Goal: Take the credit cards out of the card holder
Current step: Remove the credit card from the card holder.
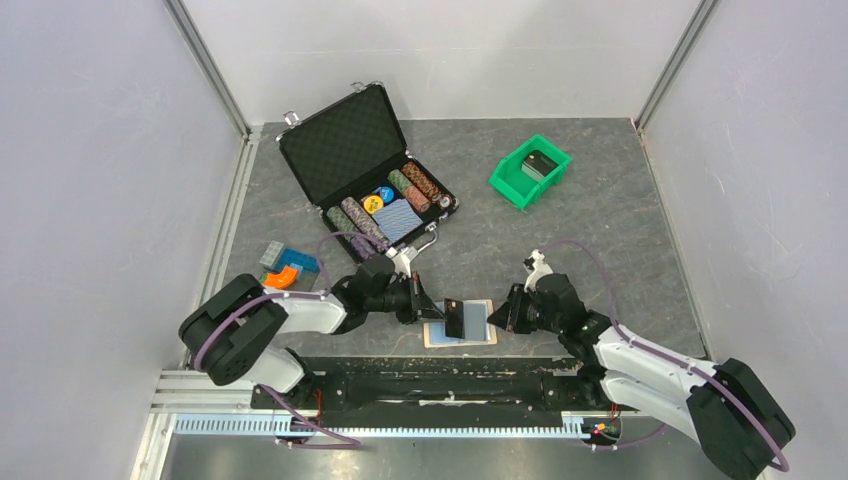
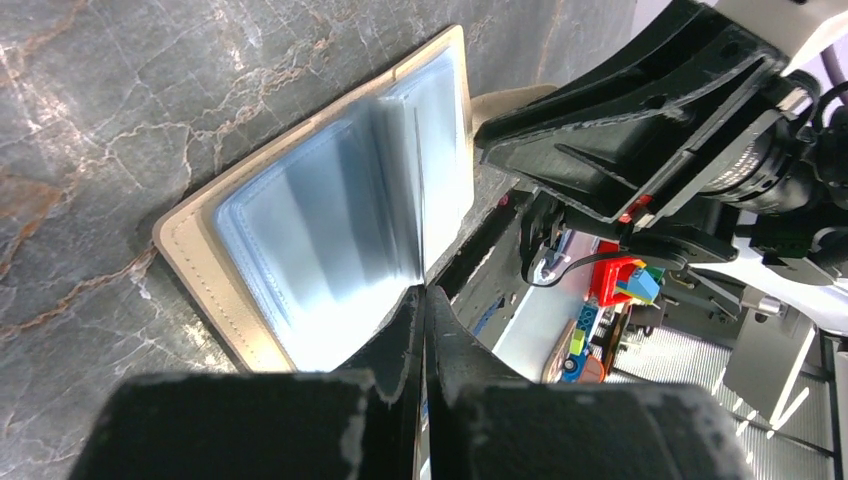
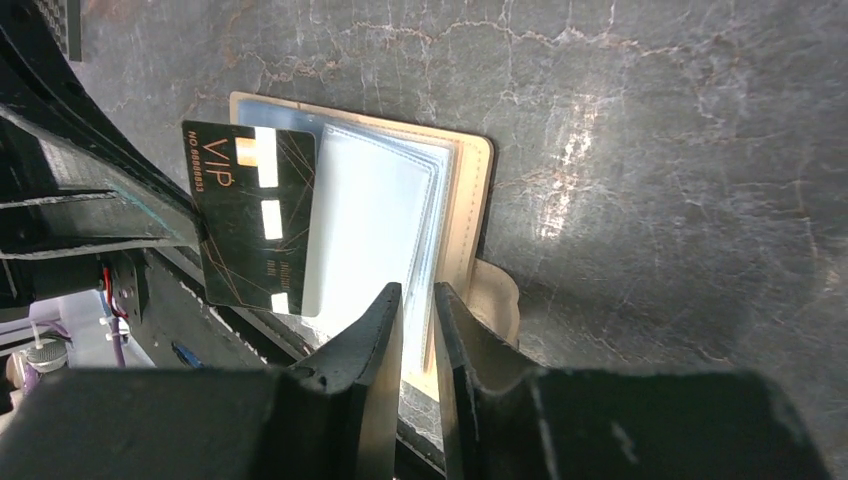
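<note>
Tan card holder [image 3: 465, 200] lies open on the counter [image 3: 650, 150] between two hands.
Left hand [image 2: 420, 295] is clamped on a dark credit card [image 3: 255, 215] over the holder; right hand [image 3: 412, 300], jaws slightly parted, sits at its clear sleeves.

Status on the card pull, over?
Left gripper shut on dark VIP card over open card holder. Right gripper narrowly apart at its sleeves, grip unclear. Nothing blocking.

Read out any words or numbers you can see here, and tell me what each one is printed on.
"VIP": large gold letters on the dark credit card.
"NO 8888833": small print along the same card's edge; the digits are tiny, so this reading is uncertain.
Other small print lower on that card: too blurred to read.
Nothing else in any view is legible.
</note>
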Robot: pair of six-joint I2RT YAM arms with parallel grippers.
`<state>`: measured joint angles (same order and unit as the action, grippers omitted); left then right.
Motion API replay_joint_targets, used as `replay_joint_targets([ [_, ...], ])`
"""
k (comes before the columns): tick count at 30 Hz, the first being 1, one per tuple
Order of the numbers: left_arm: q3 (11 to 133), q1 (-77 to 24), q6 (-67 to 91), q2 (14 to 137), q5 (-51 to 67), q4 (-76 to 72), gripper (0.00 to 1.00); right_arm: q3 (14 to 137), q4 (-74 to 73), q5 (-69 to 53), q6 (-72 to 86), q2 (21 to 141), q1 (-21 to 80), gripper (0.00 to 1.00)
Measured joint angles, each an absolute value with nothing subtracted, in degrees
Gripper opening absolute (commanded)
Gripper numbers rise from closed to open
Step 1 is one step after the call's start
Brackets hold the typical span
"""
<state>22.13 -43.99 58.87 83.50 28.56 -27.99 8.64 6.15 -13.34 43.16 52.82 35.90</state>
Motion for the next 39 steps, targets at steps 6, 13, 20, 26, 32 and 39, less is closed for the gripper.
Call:
replay_joint_targets([
  [6,22.22,-43.99,58.83,83.74,28.4,-26.92,0.02,9.8,6.76,-13.19,43.03,52.75,36.32,0.19],
  [13,23.42,-43.99,58.83,85.23,28.49,-26.85,0.02,12.64,11.51,-13.47,43.51,58.7,38.94,0.18],
  [20,24.08,-43.99,58.83,87.05,28.62,-26.87,0.04,14.24,17.04,-13.76,44.07,67.26,41.85,0.18],
  [26,24.95,-44.01,58.59,88.25,28.69,-26.87,0.17,14.46,20.36,-14.04,45.3,71.72,44.84,0.17],
  [32,25.71,-44.34,58.35,88.97,28.67,-27.11,0.2,13.65,23.0,-14.04,46.83,72.49,46.02,0.16],
  [39,26.37,-44.49,58.3,90.11,28.64,-26.79,0.02,12.49,22.83,-13.43,47.13,70.52,46.09,0.2],
])
